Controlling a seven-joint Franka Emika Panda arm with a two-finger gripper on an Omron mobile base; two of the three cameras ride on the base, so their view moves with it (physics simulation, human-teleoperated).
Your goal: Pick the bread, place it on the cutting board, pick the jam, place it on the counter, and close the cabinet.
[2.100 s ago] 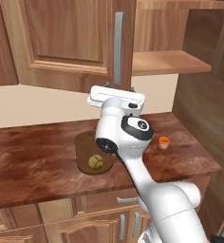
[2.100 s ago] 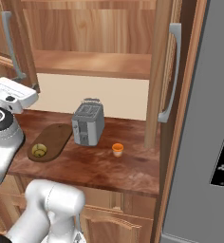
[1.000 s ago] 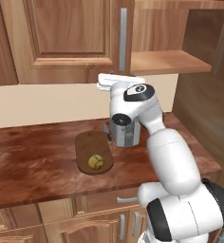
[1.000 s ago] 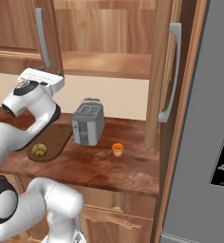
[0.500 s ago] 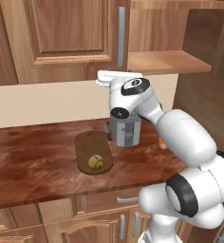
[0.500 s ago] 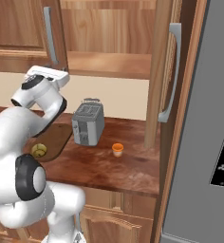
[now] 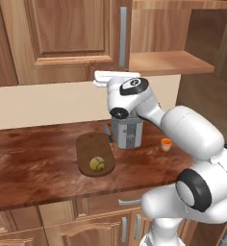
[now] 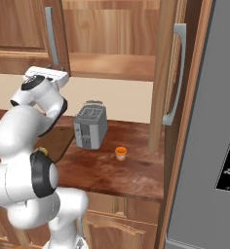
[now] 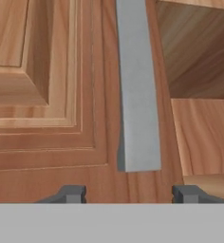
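The bread (image 7: 97,164) lies on the cutting board (image 7: 90,146), whose dark end (image 8: 57,138) pokes out behind my arm in the right base view. The jam (image 7: 166,143) (image 8: 120,152) stands on the counter (image 7: 29,158) right of the toaster. My gripper (image 7: 111,75) (image 8: 45,74) (image 9: 130,193) is open and holds nothing. It is raised against the lower edge of the cabinet's left door (image 7: 67,38) (image 9: 47,95), just below the grey bar handle (image 7: 123,36) (image 9: 137,95). That door is almost shut. The right door (image 8: 161,73) stands wide open.
A grey toaster (image 7: 127,132) (image 8: 90,126) stands between the board and the jam. The cabinet's wooden shelf (image 7: 170,62) is exposed behind the open door. A grey fridge (image 8: 209,121) walls off the right side. Drawers and low doors (image 7: 125,226) run under the counter.
My hand has pushed against the left cabinet door, and that door has swung toward shut. Bread and jam have not moved.
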